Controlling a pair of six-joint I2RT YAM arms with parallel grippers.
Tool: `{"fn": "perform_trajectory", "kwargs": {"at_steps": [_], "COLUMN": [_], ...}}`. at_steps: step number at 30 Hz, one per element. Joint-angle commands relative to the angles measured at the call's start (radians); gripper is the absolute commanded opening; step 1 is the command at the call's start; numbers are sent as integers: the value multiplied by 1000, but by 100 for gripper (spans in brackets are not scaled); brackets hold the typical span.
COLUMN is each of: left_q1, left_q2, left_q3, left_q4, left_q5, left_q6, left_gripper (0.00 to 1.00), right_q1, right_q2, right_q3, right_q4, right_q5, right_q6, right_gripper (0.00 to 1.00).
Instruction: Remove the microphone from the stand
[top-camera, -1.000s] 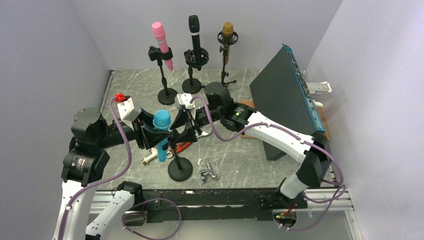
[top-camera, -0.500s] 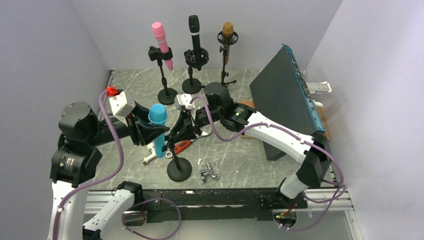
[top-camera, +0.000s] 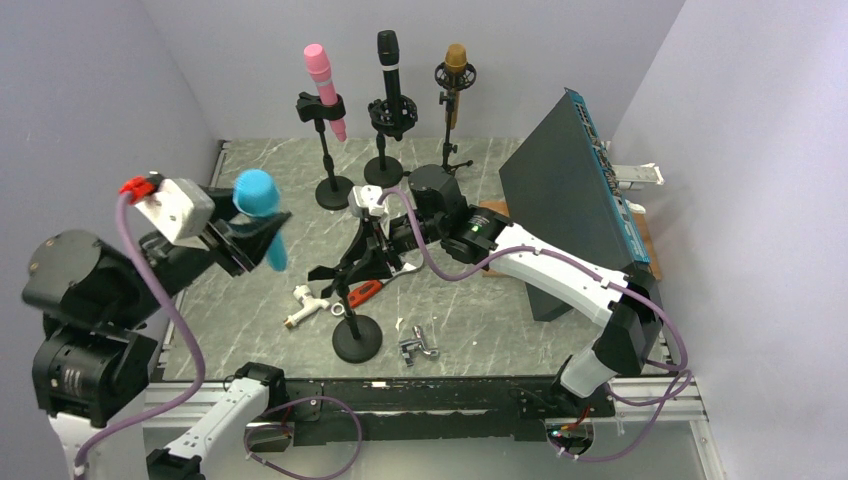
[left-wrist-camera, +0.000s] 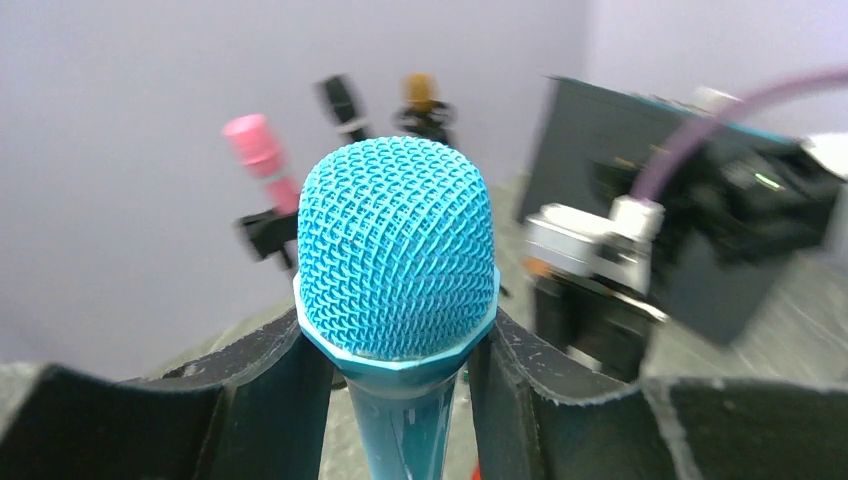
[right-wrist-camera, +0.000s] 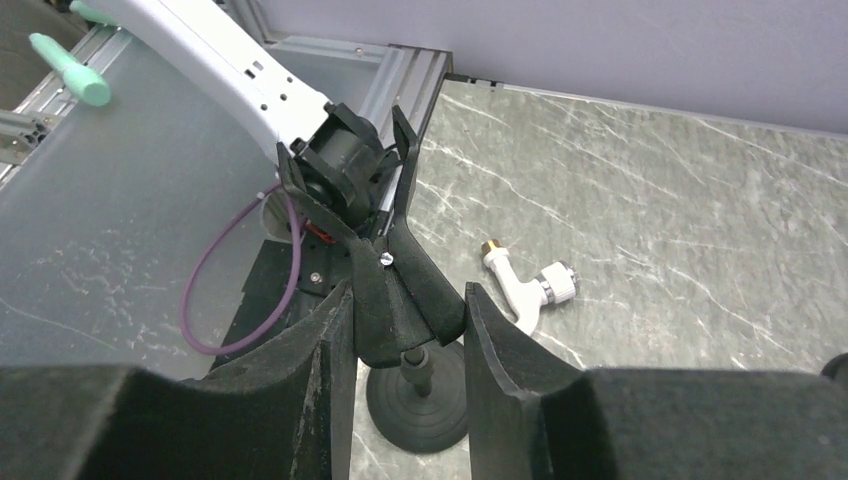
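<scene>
Mic out of the clip, held on the left side.
left gripper (top-camera: 262, 238) clamped on blue microphone (top-camera: 256, 192) just under its head, in the air, well apart from stand (top-camera: 360, 338), at its 10 o'clock. right gripper (right-wrist-camera: 405, 335) closed on clip (right-wrist-camera: 385, 290) atop the stand.

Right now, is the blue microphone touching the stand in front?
Apart. The top external view shows the blue microphone in the left gripper, a clear gap from the stand.
</scene>
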Motion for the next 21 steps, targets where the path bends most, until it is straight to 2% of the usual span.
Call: {"fn": "perform_trajectory", "kwargs": {"at_steps": [1, 7, 12, 18, 21], "left_q1": [-2, -1, -2, -1, -2], "left_q2": [-1, 28, 7, 46, 59], "left_q3": [38, 10, -31, 32, 53], "left_q4": [38, -127, -83, -97, -93], "left_q5": [-530, -733, -722, -720, -706], "left_q6": [-119, -235, -261, -258, -253], "left_gripper": [0, 0, 0, 0, 0], "right_q1": [3, 32, 85, 123, 127], "right_q2": [-47, -33, -23, 8, 13], "right_q3": [13, 53, 63, 56, 24], "right_q4": [24, -94, -213, -336, -342], "right_q5": [69, 113, 186, 291, 303], "right_q6": [-2, -72, -150, -220, -227], "right_gripper": [0, 0, 0, 0, 0]}}
